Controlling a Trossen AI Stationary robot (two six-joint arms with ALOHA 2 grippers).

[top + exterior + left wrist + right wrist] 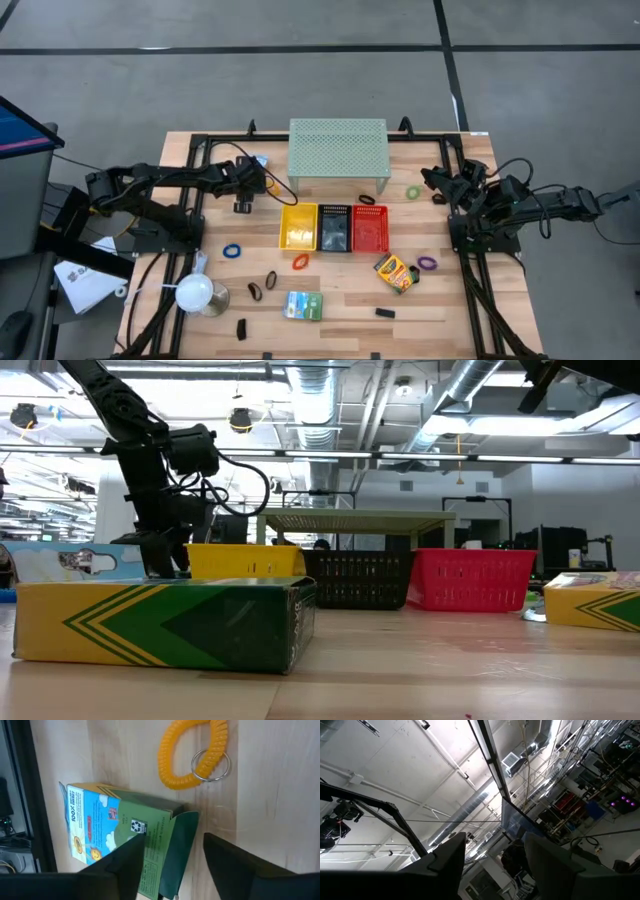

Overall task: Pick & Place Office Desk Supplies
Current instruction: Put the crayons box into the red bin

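Note:
My left gripper (172, 840) is open and points down near the table's far left (246, 192). Its fingers stand on either side of the open green flap of a blue and green crayon box (117, 832) that lies flat on the wood. An orange coil band with a key ring (192, 755) lies just beyond the box. Other bands lie loose on the table: green (413, 191), blue (232, 250), red (300, 262), purple (427, 263). A crayon box (396, 272), a green-white box (302, 305) and black clips (385, 313) also lie there. My right gripper (495, 842) is open at the table's right, pointing up at the ceiling.
Yellow (298, 240), black (333, 244) and red (370, 245) bins stand side by side mid-table, in front of the pale green mesh shelf (338, 148). A white round-headed lamp (195, 292) sits near the left front. In the low view, a yellow-green box (165, 625) fills the foreground.

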